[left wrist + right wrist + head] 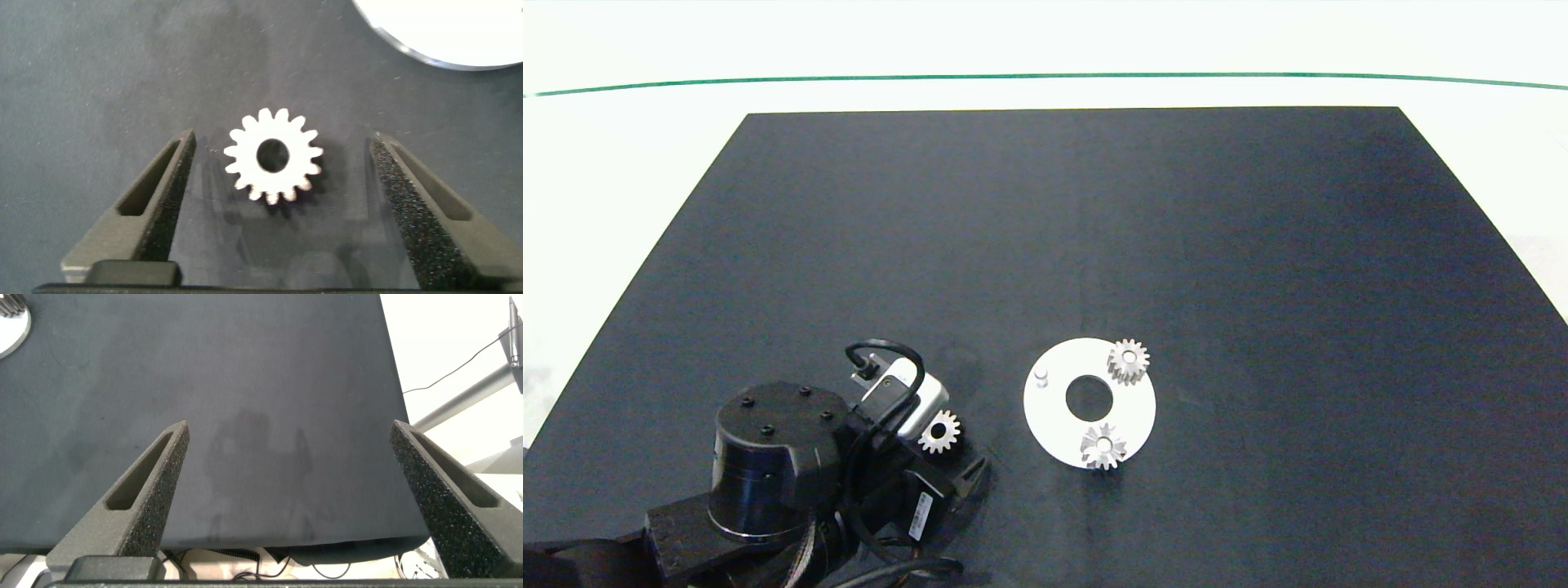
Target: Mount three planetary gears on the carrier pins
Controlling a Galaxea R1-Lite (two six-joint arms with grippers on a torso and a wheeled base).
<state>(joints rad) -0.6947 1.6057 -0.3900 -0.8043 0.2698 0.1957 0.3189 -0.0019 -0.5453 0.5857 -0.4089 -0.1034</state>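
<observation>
Step in hand: picking up the third small silvery toothed gear (274,158), flat on the dark mat (1094,229), well apart from the flat white round disc (1045,412).
Seated gears: two on the disc, far one (1129,361) and near one (1103,446).
Bare whitish pin (1041,376): upright on the disc's left side.
Left gripper (274,204): fingers spread either side of the loose gear, touching nothing.
Right gripper (290,498): spread wide, empty, over the mat's edge.
Next move, likely: close squarely on the teeth, lift, centre the hole over the pin.
</observation>
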